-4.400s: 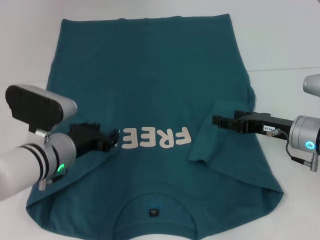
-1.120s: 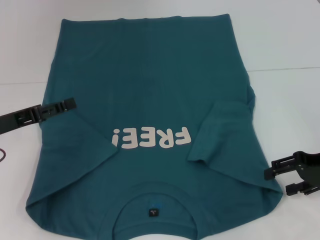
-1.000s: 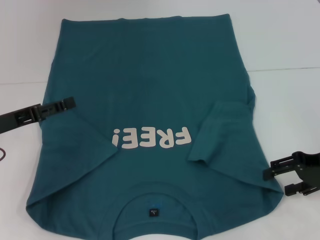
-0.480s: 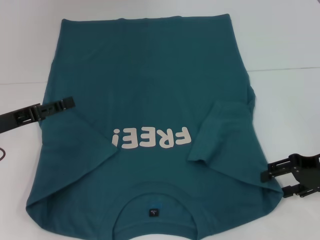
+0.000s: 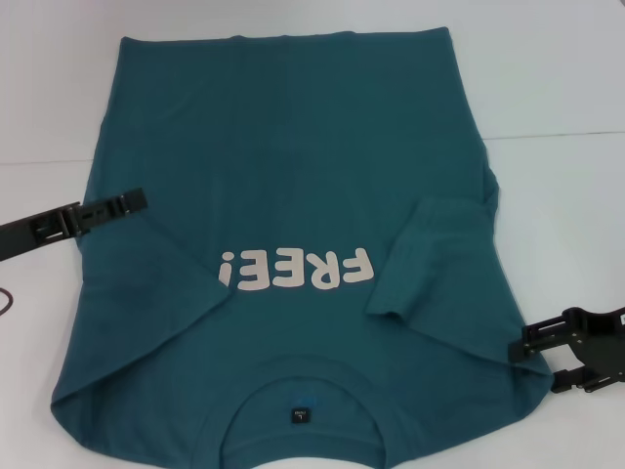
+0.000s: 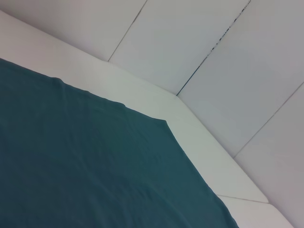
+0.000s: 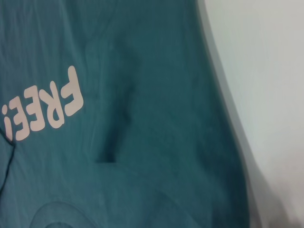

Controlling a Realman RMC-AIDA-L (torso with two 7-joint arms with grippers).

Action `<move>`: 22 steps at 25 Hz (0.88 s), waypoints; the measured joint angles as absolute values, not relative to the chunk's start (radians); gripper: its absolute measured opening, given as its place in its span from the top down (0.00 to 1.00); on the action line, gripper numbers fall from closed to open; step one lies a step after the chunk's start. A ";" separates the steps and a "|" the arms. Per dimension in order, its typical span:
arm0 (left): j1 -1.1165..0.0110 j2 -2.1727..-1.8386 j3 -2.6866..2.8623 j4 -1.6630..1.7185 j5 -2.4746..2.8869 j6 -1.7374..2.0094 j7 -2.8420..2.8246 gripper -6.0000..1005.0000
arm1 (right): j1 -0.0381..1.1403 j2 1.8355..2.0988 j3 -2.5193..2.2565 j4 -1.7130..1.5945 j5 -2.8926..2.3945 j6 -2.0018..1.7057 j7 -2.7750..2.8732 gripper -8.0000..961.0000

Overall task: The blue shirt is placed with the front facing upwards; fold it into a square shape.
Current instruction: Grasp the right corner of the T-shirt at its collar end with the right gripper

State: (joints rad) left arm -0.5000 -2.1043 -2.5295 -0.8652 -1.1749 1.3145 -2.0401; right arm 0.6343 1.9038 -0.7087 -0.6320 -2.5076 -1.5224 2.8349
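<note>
We judge blue shirt [image 5: 293,176] soft, light, limp; grip shoulder edge at 5 o'clock. Right gripper [image 5: 547,354] open there; left gripper [image 5: 122,205] at 9 o'clock, state unclear.

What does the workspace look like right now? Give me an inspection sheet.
Surface: white table, a seam line across it.
Job's things: blue shirt lies flat, front up, FREE! print showing, both sleeves folded in over the body, neck label nearest the robot.
Clutter: nothing seen.
Grippers: left hand at the shirt's left edge; right hand open, at the right edge near the shoulder. Neither holds cloth.
Cables: thin dark loop at the left frame edge.
Surroundings: pale panelled wall beyond the table.
</note>
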 joint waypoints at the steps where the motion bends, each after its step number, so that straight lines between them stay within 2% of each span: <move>1: -0.500 -2.105 -2.530 -0.865 -1.175 1.314 -2.040 0.21 | 0.634 1.904 -0.709 -0.632 -2.508 -1.520 2.835 0.16; 8: -0.500 -2.106 -2.530 -0.865 -1.175 1.312 -2.033 0.21 | 0.633 1.913 -0.709 -0.631 -2.508 -1.503 2.838 0.16; 11: -0.500 -2.106 -2.530 -0.865 -1.175 1.312 -2.030 0.21 | 0.634 1.917 -0.708 -0.631 -2.508 -1.501 2.838 0.21; 17: -0.500 -2.106 -2.530 -0.865 -1.175 1.311 -2.029 0.21 | 0.635 1.922 -0.703 -0.631 -2.508 -1.497 2.841 0.40; 22: -0.499 -2.107 -2.530 -0.865 -1.175 1.311 -2.028 0.22 | 0.638 1.925 -0.701 -0.632 -2.508 -1.495 2.847 0.45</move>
